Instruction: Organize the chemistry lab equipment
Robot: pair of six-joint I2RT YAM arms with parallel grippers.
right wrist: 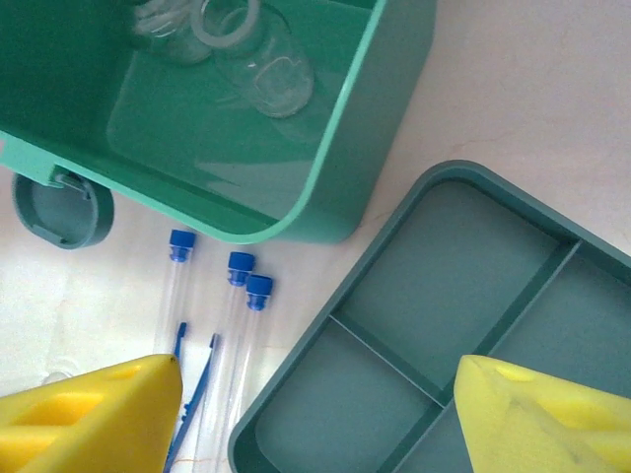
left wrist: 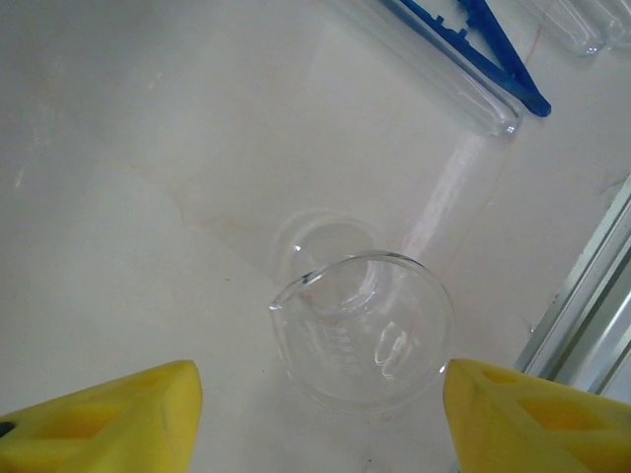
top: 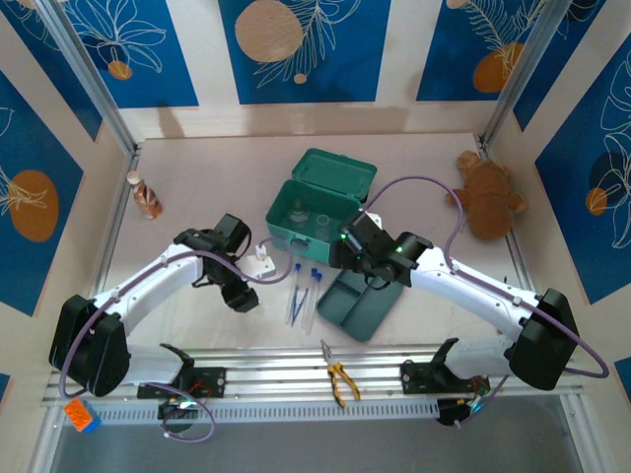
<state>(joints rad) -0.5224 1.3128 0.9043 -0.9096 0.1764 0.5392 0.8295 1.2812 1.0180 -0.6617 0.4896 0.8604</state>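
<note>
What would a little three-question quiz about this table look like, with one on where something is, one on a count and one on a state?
1. Where are the capped test tubes?
A. Lying on the table beside the green box
B. Standing upright in a rack
C. On top of the plush toy

2. How many blue caps do they carry between them?
A. One
B. Three
C. Six

3. How is the box's lid?
A. Shut
B. Taken off and upside down
C. Swung open, with glassware inside the box

Answers: 1 A, they lie flat on the pale surface by the box's wall. 2 B, three caps sit side by side in the right wrist view. 3 C, the lid stands back behind the box in the top view.
</note>
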